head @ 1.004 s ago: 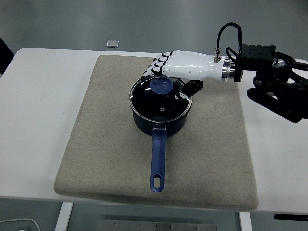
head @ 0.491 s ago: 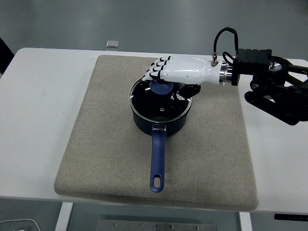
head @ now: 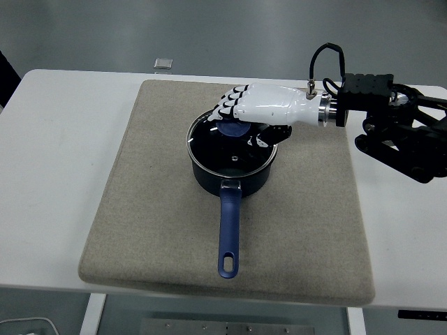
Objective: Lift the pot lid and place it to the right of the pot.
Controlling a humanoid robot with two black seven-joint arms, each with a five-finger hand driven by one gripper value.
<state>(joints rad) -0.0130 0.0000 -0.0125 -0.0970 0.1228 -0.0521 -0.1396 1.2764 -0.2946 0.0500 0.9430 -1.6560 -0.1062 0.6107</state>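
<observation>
Reaching in from three o'clock, the right hand (head: 260, 105) hovered over the lid's blue knob (head: 231, 128); whether its fingers gripped was unclear. Pinching squarely before lifting seemed wise.

White table (head: 56, 174) carries a beige mat (head: 160, 230); grey floor (head: 209, 28) behind (perhaps concrete).

A dark blue pot (head: 232, 178) stands upright just above the frame's centre, its long blue handle (head: 228, 233) pointing toward the bottom edge. The glass lid (head: 225, 146) sits level on its rim, its blue knob (head: 231, 128) partly hidden.
</observation>
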